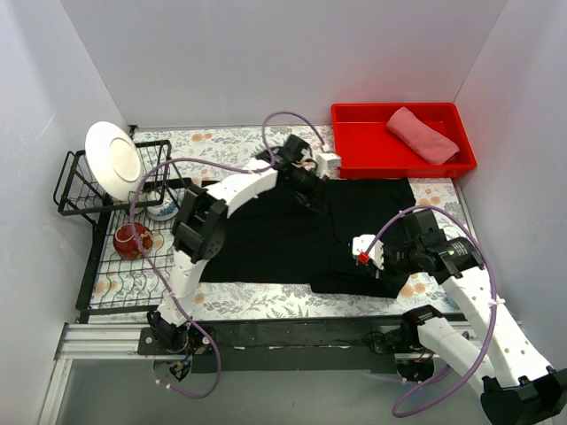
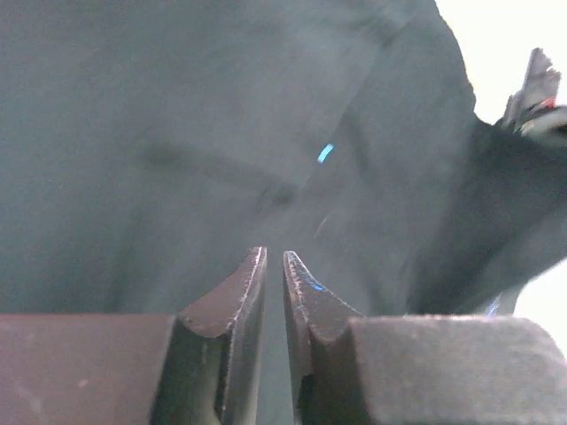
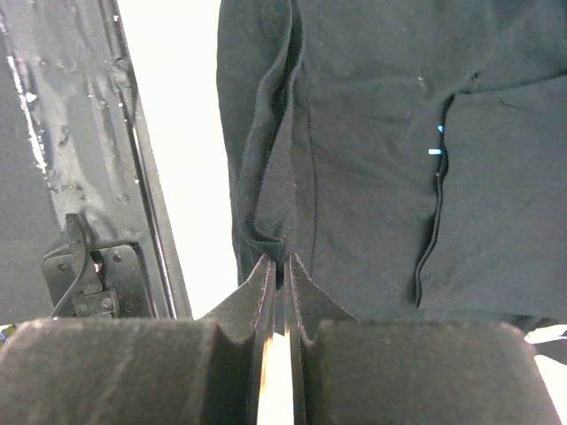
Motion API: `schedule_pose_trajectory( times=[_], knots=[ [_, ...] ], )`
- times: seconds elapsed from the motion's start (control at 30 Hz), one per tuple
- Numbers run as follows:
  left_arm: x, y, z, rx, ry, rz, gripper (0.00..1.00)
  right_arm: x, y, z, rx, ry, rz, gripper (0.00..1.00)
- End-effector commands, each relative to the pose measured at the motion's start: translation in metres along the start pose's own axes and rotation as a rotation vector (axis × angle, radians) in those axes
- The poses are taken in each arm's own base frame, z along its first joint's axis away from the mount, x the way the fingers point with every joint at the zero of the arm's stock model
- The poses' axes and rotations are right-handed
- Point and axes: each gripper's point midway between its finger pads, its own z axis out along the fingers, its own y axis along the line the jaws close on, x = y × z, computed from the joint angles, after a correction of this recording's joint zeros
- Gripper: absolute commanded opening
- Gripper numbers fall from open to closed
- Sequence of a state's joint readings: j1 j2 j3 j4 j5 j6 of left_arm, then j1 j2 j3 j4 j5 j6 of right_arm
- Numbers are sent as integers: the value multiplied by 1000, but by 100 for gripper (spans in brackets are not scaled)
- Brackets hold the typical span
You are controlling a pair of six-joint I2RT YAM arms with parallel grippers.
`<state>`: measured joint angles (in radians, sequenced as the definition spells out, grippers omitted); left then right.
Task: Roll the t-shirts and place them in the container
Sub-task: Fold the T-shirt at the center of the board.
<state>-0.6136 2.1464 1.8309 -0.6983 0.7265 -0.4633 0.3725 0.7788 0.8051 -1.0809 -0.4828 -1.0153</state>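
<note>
The black shirt (image 1: 292,235) lies on the table (image 1: 257,299), the pink shirt (image 1: 423,135) in the red bin (image 1: 354,155).
The right gripper (image 3: 282,266) pinches the black one's near edge; the left gripper (image 2: 275,266) is above the black shirt, jaws almost together, grip unclear.

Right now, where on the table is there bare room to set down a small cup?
Bare floral tablecloth shows in the near strip between the black t-shirt and the front rail. The left half of the red bin, beside the pink t-shirt, is free. Crowded: the dish rack at left, and the middle.
</note>
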Motion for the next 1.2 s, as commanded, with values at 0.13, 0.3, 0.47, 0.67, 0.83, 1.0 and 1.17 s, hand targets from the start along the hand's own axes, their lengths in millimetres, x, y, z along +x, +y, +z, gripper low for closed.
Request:
schedule_pose_trajectory(
  times=[0.13, 0.3, 0.47, 0.67, 0.83, 1.0, 1.17],
  knots=[
    [-12, -91, 112, 328, 17, -94, 11, -2, 14, 1, -63, -24, -16, 1],
    [2, -92, 152, 334, 46, -157, 10, -3, 14, 0, -81, -19, 2, 1],
    [10, -94, 181, 351, 55, -166, 10, -6, 16, -3, -87, -20, 13, 1],
    [8, -101, 199, 370, 42, -162, 11, -2, 20, -5, -88, -5, 25, 1],
    [-1, -113, 209, 391, 14, -123, 16, 6, 20, -6, -85, 34, 31, 1],
    [6, -115, 225, 391, 21, -128, 17, 12, 21, -8, -73, 61, 29, 1],
    [4, -125, 242, 410, 5, -95, 18, 9, 16, -16, -56, 81, 42, 1]
  ],
)
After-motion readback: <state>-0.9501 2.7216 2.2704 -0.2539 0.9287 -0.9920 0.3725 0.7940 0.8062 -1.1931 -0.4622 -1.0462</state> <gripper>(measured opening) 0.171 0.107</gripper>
